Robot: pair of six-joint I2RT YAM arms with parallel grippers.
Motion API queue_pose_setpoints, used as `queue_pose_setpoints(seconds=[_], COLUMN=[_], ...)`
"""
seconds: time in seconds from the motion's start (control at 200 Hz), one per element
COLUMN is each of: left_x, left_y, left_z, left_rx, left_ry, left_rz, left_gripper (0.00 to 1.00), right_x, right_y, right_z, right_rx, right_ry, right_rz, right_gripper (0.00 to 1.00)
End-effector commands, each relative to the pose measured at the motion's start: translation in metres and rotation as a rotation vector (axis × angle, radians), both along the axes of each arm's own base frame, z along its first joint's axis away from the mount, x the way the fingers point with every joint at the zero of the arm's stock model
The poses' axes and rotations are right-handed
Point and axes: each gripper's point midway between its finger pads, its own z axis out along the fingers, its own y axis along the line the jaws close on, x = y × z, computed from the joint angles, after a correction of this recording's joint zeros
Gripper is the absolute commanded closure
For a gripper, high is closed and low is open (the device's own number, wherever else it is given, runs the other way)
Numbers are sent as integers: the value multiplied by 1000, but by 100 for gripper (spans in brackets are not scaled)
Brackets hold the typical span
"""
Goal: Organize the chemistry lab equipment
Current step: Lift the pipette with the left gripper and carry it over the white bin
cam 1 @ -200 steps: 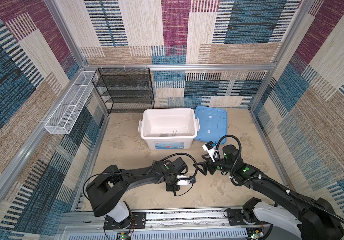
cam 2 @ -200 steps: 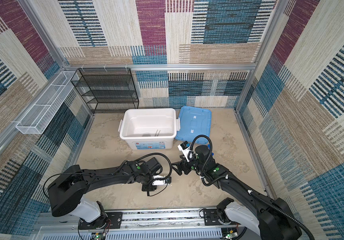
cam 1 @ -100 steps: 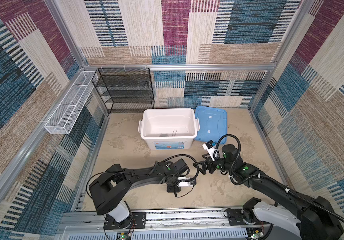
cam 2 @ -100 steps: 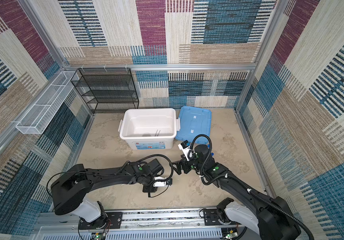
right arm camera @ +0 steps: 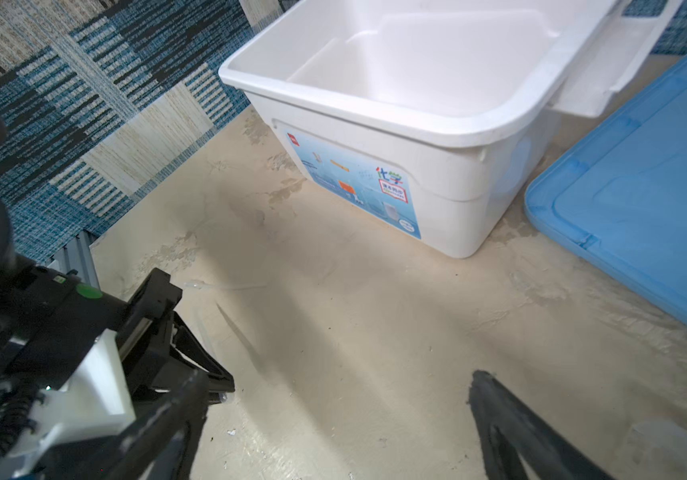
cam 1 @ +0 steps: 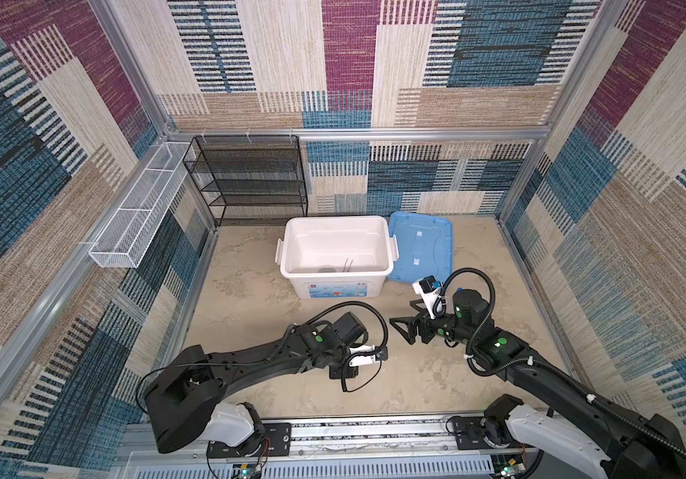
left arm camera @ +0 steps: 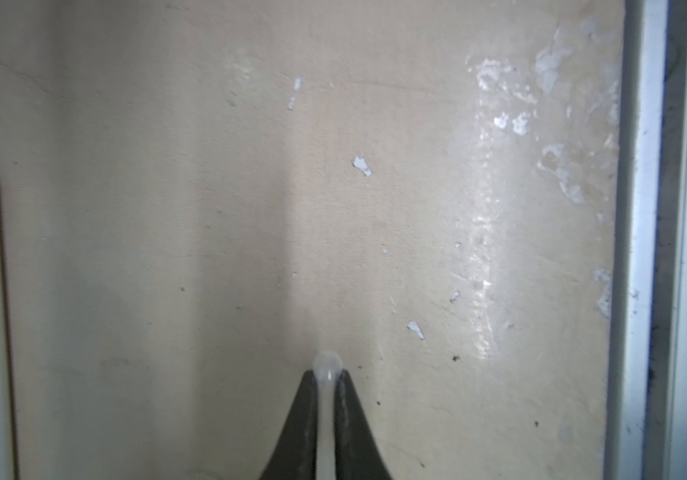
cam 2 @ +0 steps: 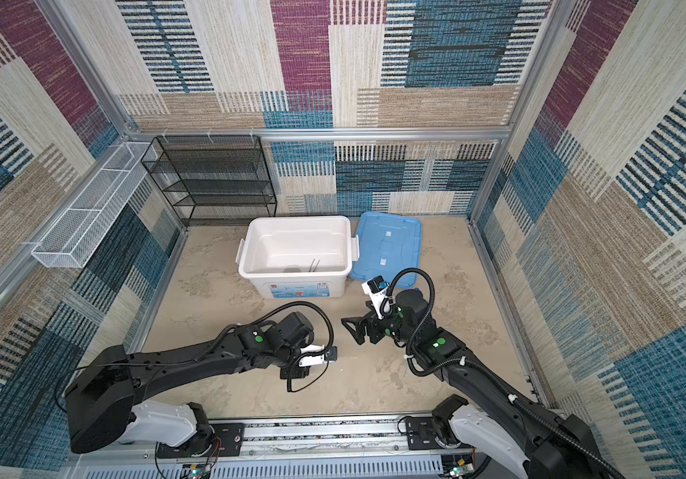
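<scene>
In the left wrist view my left gripper (left arm camera: 327, 376) is shut on a slim clear dropper (left arm camera: 327, 362), whose rounded end pokes out past the fingertips just above the beige floor. In both top views this gripper (cam 1: 343, 372) points down at the floor in front of the tub. My right gripper (cam 1: 402, 317) hovers open and holds nothing, a short way right of the left one. Another clear dropper (right arm camera: 225, 286) lies on the floor beside the left arm. Thin metal tweezers (cam 1: 347, 266) and a round dish (cam 1: 326, 269) lie inside the white tub.
The big white tub (cam 1: 335, 220) stands mid-floor with the flat blue lid (cam 1: 420, 244) lying at its right. A black mesh shelf (cam 1: 250, 182) stands at the back wall. A white wire basket (cam 1: 134, 215) hangs on the left wall.
My left gripper has closed down onto the dropper. The right gripper has opened the last bit and stayed almost in place.
</scene>
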Motion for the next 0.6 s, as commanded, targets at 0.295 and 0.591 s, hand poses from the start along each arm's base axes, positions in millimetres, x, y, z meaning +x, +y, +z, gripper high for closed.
queue_pose_setpoints(seconds=[0.295, 0.591], left_x=[54, 117], left_y=[-13, -45], left_z=[135, 242], left_rx=[-450, -726], left_ry=[-57, 52], left_rz=[220, 447], left_gripper=[99, 86], right_x=[5, 46], right_y=[3, 6], right_z=[95, 127], right_rx=[118, 166], right_ry=[-302, -308], right_rz=[18, 59], right_gripper=[1, 1])
